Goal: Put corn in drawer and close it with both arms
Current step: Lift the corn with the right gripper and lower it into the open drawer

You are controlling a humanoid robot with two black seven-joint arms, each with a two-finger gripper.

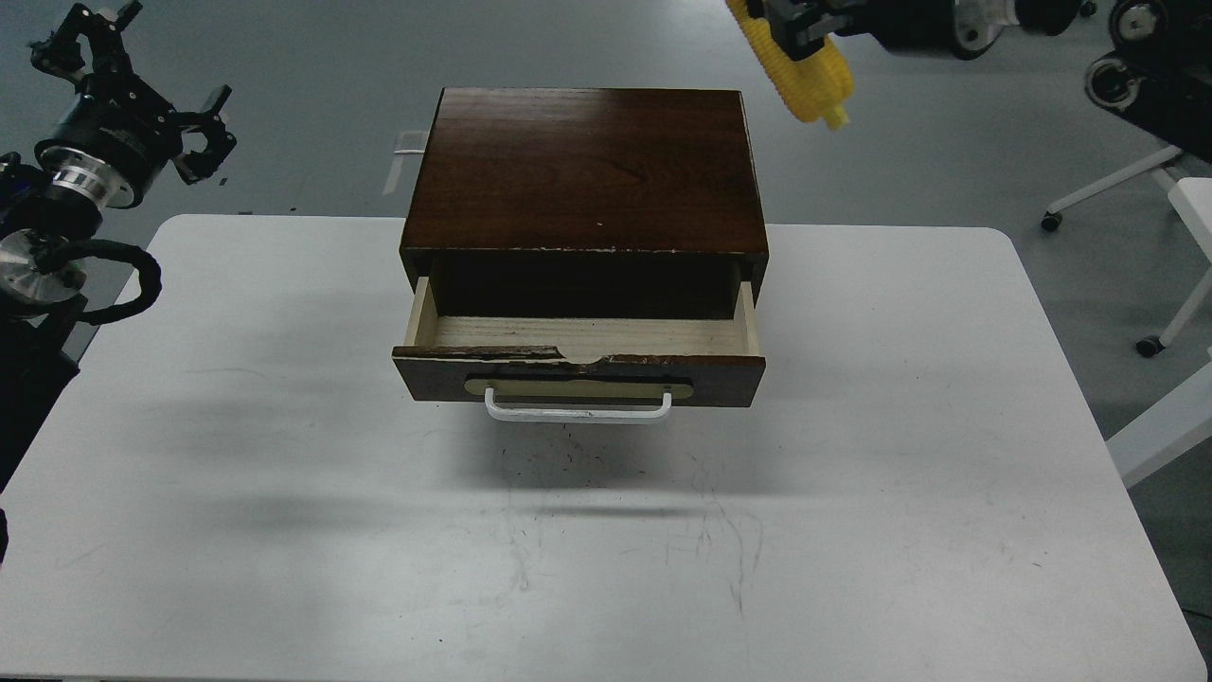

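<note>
The yellow corn (805,66) hangs high at the top of the head view, just right of the cabinet's back right corner, stub end down. My right gripper (791,24) is shut on its upper part, coming in from the top right. The drawer (579,365) is pulled open, showing its pale wood floor with nothing in it, chipped top edge, cream plate and white bar handle (578,409). My left gripper (133,71) is open and empty, raised at the far left, well away from the drawer.
The dark brown cabinet (587,170) stands at the back middle of the white table (606,530). White chair or stand legs (1165,189) are on the floor to the right, beyond the table's edge.
</note>
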